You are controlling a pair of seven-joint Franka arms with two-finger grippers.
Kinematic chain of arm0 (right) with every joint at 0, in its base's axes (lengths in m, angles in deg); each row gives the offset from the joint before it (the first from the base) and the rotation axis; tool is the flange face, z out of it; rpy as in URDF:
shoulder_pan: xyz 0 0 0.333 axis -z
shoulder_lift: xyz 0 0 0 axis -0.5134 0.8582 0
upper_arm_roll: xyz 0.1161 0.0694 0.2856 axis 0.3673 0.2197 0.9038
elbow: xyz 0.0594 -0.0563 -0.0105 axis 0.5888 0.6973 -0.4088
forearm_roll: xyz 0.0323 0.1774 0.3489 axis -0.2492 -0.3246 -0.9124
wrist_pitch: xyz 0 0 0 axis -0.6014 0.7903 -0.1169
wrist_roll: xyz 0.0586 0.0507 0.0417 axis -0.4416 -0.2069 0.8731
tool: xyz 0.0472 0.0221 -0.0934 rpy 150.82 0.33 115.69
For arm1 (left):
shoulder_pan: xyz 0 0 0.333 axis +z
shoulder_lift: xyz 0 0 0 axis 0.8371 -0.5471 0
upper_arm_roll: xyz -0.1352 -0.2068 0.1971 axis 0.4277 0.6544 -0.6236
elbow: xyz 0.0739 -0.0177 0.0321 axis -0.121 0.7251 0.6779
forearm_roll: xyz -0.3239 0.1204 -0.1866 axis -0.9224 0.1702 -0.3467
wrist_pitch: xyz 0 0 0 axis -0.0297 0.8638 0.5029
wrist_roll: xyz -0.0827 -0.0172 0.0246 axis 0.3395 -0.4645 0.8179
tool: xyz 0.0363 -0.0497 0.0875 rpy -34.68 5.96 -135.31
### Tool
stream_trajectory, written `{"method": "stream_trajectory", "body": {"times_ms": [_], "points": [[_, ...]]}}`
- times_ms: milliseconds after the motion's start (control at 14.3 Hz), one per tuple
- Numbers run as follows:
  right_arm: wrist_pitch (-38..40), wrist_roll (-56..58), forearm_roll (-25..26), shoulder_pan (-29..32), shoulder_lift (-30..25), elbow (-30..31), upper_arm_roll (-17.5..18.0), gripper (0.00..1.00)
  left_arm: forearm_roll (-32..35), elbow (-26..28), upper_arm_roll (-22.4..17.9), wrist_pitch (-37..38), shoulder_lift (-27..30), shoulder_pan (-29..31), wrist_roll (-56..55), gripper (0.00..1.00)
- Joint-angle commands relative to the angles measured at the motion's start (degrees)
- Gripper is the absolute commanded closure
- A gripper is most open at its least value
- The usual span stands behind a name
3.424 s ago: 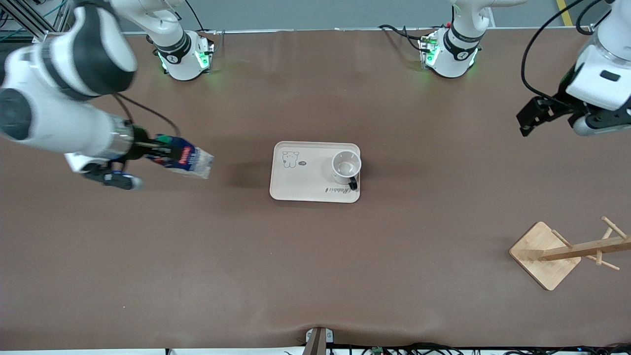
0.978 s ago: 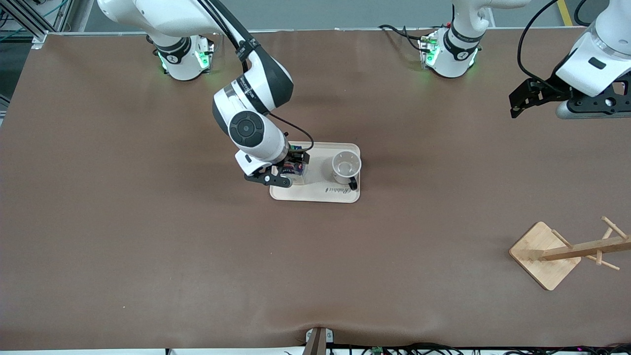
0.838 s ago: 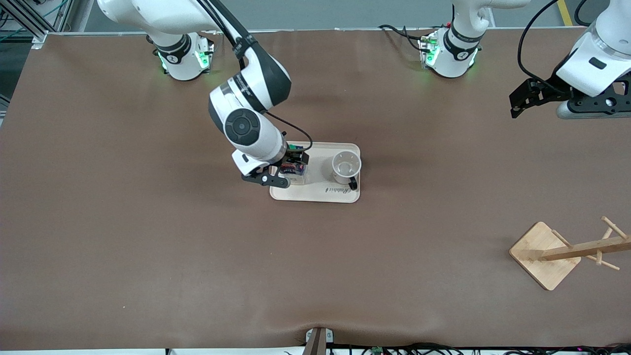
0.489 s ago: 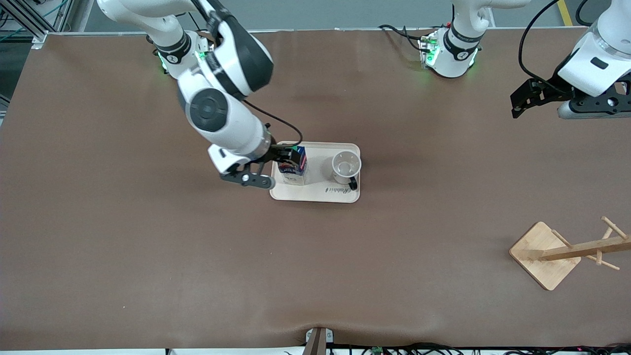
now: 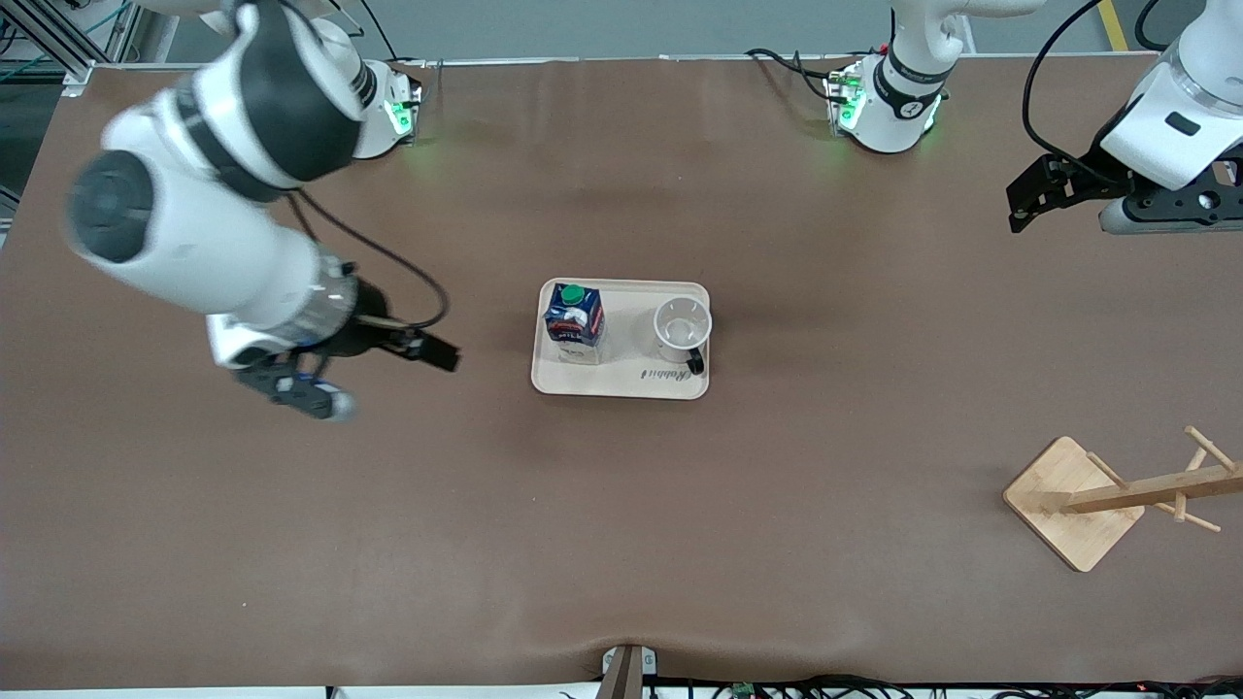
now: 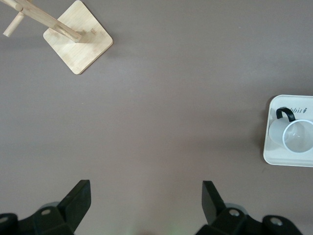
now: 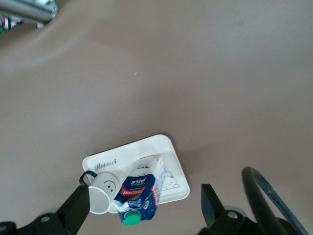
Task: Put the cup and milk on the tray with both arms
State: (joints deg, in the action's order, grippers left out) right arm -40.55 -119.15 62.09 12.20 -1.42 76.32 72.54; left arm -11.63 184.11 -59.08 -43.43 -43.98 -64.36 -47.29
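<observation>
The cream tray (image 5: pixel 631 374) lies mid-table. The dark-blue milk (image 5: pixel 574 316) with its green cap stands upright on the tray's end toward the right arm. The white cup (image 5: pixel 682 325) stands upright on the other end, its black handle toward the front camera. My right gripper (image 5: pixel 429 349) is open and empty over bare table beside the tray, toward the right arm's end. Its wrist view shows the tray (image 7: pixel 142 149), milk (image 7: pixel 139 191) and cup (image 7: pixel 101 192) between its fingers (image 7: pixel 78 208). My left gripper (image 5: pixel 1031 194) is open and empty, raised over the left arm's end.
A wooden stand with pegs (image 5: pixel 1073 500) stands upright on its square base near the front camera at the left arm's end; it also shows in the left wrist view (image 6: pixel 78 43), along with the cup (image 6: pixel 298 137) on the tray (image 6: pixel 288 159).
My right gripper carried the milk to the tray, stood it beside the cup, let go and drew back toward the right arm's end. The left arm has hardly moved.
</observation>
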Motion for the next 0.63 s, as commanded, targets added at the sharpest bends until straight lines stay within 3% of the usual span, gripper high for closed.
{"method": "stream_trajectory", "body": {"times_ms": [0, 210, 279, 419, 559], "points": [[2.7, 0.6, 5.6, 1.0, -4.3, -0.6, -0.1, 0.00, -1.0, -0.6, -0.2, 0.6, 0.6, 0.1, 1.3, 0.00], [8.8, 8.1, 6.8, 7.3, -9.1, 1.6, -0.6, 0.00, -1.0, -0.9, -0.2, 0.7, 0.5, 0.1, 1.7, 0.00], [8.9, 12.5, 6.6, 11.5, -11.2, 4.6, -0.5, 0.00, -1.0, -1.0, -0.2, 0.7, 0.3, 0.1, 1.7, 0.00], [8.8, 24.3, 7.7, 14.2, -17.4, 11.7, -0.6, 0.00, -1.0, -0.8, -0.2, 0.7, 0.2, 0.1, 1.7, 0.00], [4.9, 26.3, 8.5, 16.2, -24.7, 22.5, -0.6, 0.00, -1.0, -1.0, -0.1, 2.1, 0.6, -0.2, 1.7, 0.00]]}}
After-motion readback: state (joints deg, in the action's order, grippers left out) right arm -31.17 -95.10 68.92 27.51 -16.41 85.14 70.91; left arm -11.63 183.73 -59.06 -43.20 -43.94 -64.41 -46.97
